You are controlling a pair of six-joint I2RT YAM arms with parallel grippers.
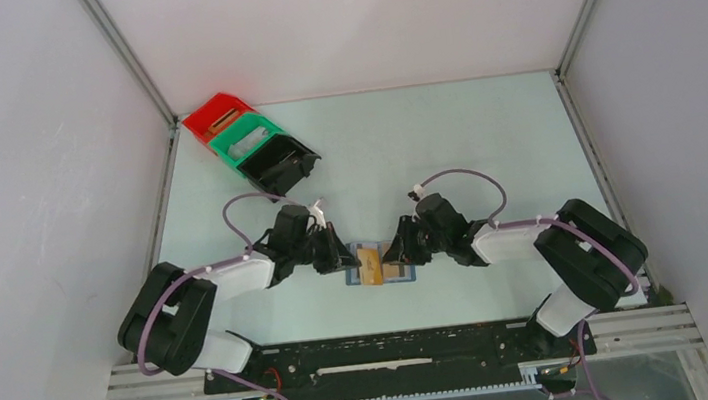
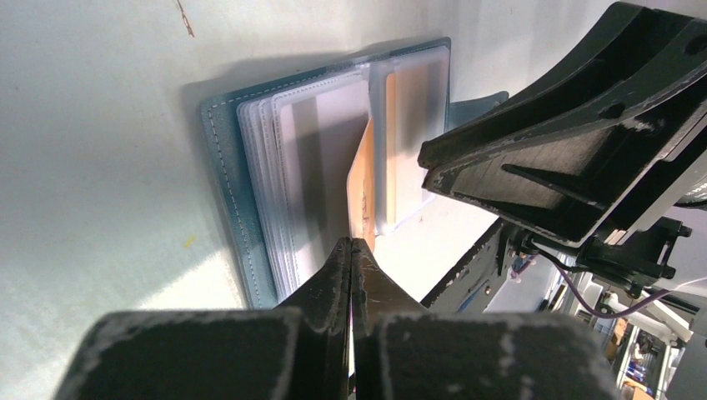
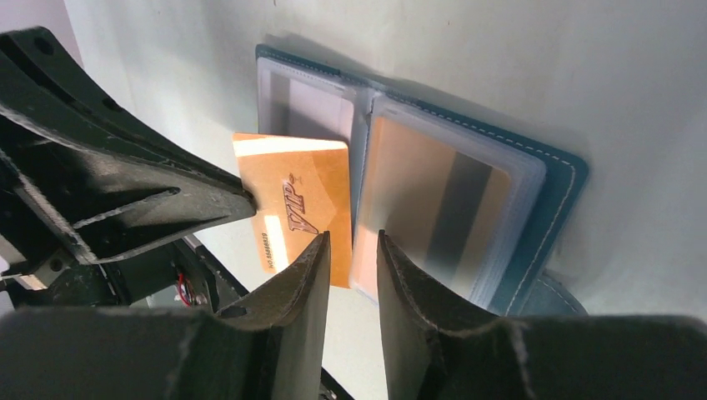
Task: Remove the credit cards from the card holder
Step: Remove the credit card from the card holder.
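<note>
The blue-teal card holder (image 1: 400, 273) lies open on the table between my two grippers, its clear sleeves facing up (image 2: 223, 167) (image 3: 554, 193). My left gripper (image 2: 352, 242) is shut on the edge of an orange card marked VIP (image 3: 293, 200), which is pulled partly out of the holder's middle and stands on edge in the left wrist view (image 2: 363, 185). A second card with a dark stripe (image 3: 438, 200) stays inside the right sleeve. My right gripper (image 3: 353, 238) is open with a narrow gap, empty, over the holder's near edge. No silvery grey or black card shows.
Red (image 1: 215, 114), green (image 1: 247, 138) and black (image 1: 282, 164) bins stand in a row at the back left. The right gripper's body (image 2: 575, 158) fills the right side of the left wrist view. The arms' black base rail runs along the near edge.
</note>
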